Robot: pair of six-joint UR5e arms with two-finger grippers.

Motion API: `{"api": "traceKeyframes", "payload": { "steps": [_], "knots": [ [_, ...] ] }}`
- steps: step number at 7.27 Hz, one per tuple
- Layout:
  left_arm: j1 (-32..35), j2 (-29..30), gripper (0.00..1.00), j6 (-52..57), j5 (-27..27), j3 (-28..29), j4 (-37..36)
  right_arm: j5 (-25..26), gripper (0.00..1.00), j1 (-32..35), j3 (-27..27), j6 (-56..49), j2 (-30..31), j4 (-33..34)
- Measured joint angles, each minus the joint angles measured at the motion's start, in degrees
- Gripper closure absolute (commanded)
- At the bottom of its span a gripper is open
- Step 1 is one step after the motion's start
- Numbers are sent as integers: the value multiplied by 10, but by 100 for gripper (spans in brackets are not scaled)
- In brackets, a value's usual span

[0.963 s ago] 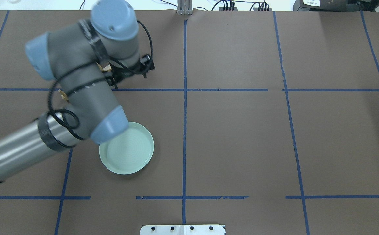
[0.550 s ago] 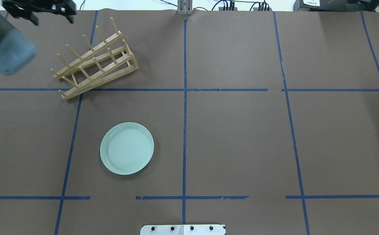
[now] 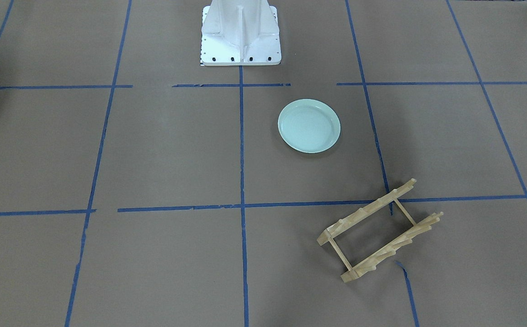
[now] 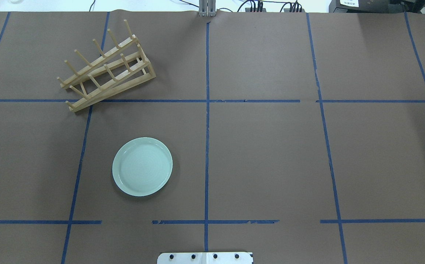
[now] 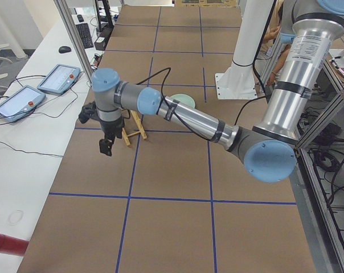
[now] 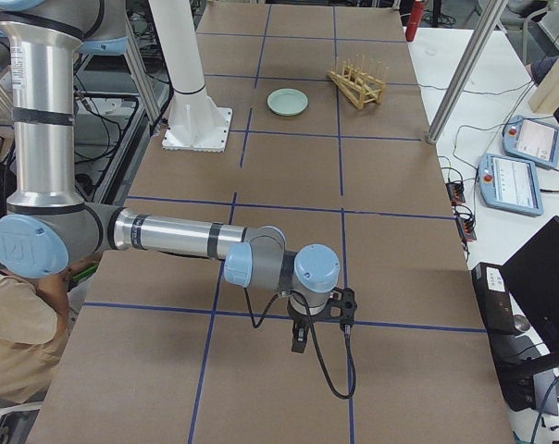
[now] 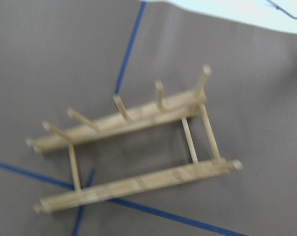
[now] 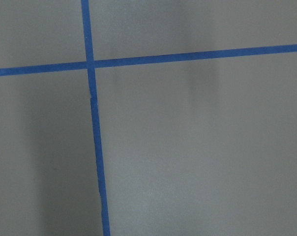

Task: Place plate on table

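The pale mint-green plate (image 4: 142,167) lies flat on the brown table (image 4: 271,154), alone and with nothing touching it. It also shows in the front view (image 3: 309,126) and far off in the right side view (image 6: 287,102). My left gripper (image 5: 105,145) shows only in the left side view, hanging high over the table near the rack, well away from the plate. My right gripper (image 6: 301,338) shows only in the right side view, low over bare table at the other end. The left one is open; I cannot tell if the right one is open or shut.
A light wooden pegged dish rack (image 4: 106,66) stands empty beyond the plate, askew across a tape line; the left wrist view (image 7: 133,152) looks down on it. The white pedestal base (image 3: 240,34) sits at the robot's edge. Teach pendants (image 5: 58,77) lie past the far edge.
My left arm, which was over the rack and the plate's edge, has swung away to the far left and out of the overhead view. The plate has not moved.
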State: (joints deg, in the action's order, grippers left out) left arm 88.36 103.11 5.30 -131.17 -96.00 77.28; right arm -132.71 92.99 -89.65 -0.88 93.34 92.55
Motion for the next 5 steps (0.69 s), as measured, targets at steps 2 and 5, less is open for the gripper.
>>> {"api": "traceKeyframes", "payload": {
  "steps": [2,5],
  "knots": [
    [10,-40,0,16,-74,-2,-22,0,0,0,0,0,0,0],
    [12,-55,0,17,-90,0,25,0,0,0,0,0,0,0]
  ]
}}
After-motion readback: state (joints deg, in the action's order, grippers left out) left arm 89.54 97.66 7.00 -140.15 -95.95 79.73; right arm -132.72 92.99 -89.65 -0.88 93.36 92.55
